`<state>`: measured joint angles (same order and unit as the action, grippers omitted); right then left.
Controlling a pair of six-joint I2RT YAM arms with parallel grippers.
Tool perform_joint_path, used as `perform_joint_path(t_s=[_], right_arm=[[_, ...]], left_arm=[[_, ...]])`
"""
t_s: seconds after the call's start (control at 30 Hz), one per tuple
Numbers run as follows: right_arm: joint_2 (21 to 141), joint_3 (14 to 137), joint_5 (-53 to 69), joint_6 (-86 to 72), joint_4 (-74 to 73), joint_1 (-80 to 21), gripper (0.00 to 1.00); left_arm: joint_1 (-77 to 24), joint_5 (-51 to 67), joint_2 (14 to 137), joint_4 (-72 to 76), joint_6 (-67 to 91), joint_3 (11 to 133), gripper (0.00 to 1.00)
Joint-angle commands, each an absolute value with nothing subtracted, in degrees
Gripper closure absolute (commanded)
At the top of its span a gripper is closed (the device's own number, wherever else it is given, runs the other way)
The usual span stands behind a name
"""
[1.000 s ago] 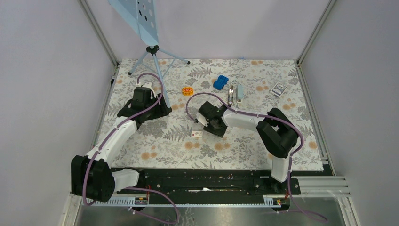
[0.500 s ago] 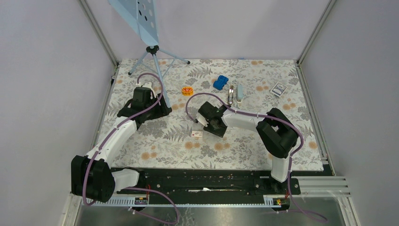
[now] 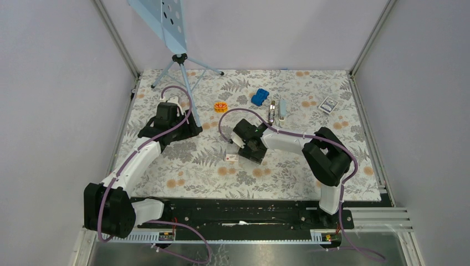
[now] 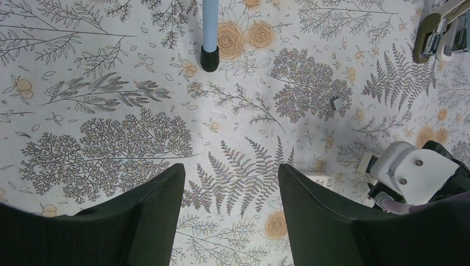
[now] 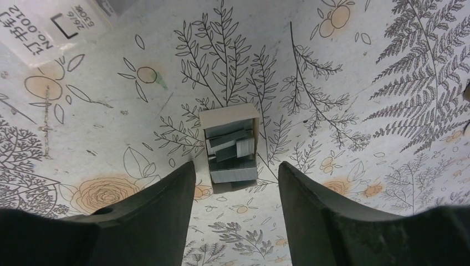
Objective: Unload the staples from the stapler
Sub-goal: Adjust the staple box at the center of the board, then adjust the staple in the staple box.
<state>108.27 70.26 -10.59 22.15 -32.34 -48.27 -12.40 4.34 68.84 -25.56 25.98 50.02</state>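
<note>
The staples (image 5: 234, 175), a short silvery-grey strip, lie at the near end of a small open cardboard tray (image 5: 228, 115) that holds more grey strips. My right gripper (image 5: 235, 167) hovers just above them, open, one finger on each side, touching nothing. From above, the right gripper (image 3: 244, 146) covers the tray. The stapler (image 3: 272, 111) lies swung open on the mat behind it, and shows at the top right of the left wrist view as stapler (image 4: 438, 32). My left gripper (image 4: 231, 169) is open over bare mat, far left of the stapler.
A small white box (image 3: 231, 157) with an orange mark lies just left of the right gripper. A tripod leg's foot (image 4: 208, 58) stands ahead of the left gripper. A tiny grey bit (image 4: 335, 102), blue toy (image 3: 259, 97), orange disc (image 3: 220, 107) and card box (image 3: 329, 105) lie around.
The right gripper's jaws have spread apart over the tray. Its arm has barely shifted, and the left arm has not moved.
</note>
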Motion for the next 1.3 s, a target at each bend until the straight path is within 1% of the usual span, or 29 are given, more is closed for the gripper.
perform_joint_path(t_s=[0.0,0.17,0.3,0.47,0.57,0.63,0.77,0.9,1.13,1.27], right_arm=[[105.4,71.7,-8.9,20.8,-31.6,-49.0,0.33],[102.3,72.6,-6.9,20.0,-31.6,-48.9,0.29],[98.3,70.7,-6.2,18.1,-27.7,-48.3,0.27],[92.4,66.2,0.6,9.8,-17.9,-41.5,0.27],[89.9,64.0,5.1,1.9,-13.8,-36.3,0.3],[89.1,62.9,5.9,-2.7,-12.7,-34.3,0.32],[89.2,61.6,5.9,-7.5,-13.2,-32.3,0.41],[89.6,59.9,5.0,-8.9,-14.1,-32.0,0.54],[92.4,59.8,9.3,-8.3,-17.1,-31.9,0.76],[94.4,60.9,11.9,-7.9,-18.2,-32.0,0.84]], left_arm=[[-12.0,5.0,67.6,-22.7,26.4,49.5,0.33],[-12.0,4.7,67.2,-22.6,26.5,49.4,0.33],[-11.9,4.1,65.9,-22.2,26.5,49.1,0.33],[-11.7,4.1,65.4,-21.8,26.5,48.9,0.33],[-11.7,4.4,65.6,-21.8,26.5,48.9,0.33],[-11.6,4.5,65.7,-21.9,26.5,48.9,0.33],[-11.5,4.6,65.9,-21.8,26.5,49.0,0.33],[-11.4,4.8,66.0,-21.8,26.5,49.0,0.33],[-11.3,5.3,66.5,-21.7,26.5,49.0,0.32],[-11.2,5.5,66.7,-21.7,26.5,49.1,0.32]])
